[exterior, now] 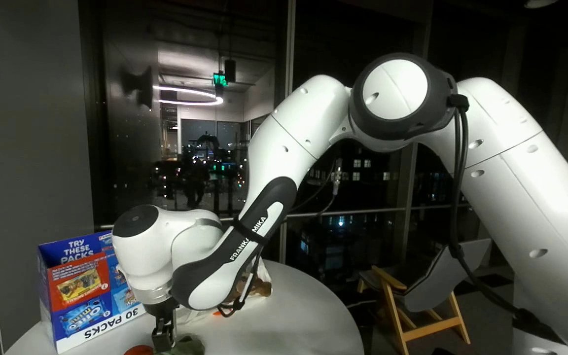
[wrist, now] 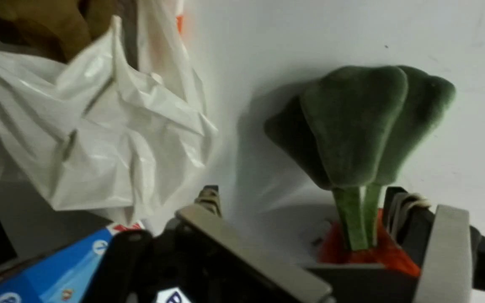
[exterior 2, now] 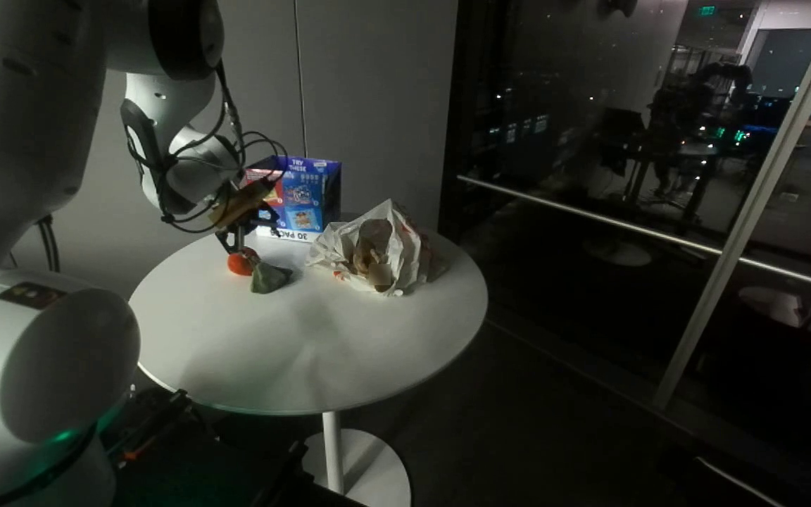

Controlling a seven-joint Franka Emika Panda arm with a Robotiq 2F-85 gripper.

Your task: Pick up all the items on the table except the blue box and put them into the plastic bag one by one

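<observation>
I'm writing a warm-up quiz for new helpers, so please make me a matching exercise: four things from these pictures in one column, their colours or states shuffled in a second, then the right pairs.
Things
1. box
2. gripper
3. bag
4. item with a stalk

Colours or states
A. white and wrinkled
B. green, its stalk overlapping an orange-red item in the wrist view
C. blue, printed TRY THESE PACKS
D. open, holding nothing

Right pairs: 1-C, 2-D, 3-A, 4-B

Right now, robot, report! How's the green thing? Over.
Gripper open, empty. Green item on table, outside plastic bag. Orange-red item by its stem, maybe in the way.
</observation>
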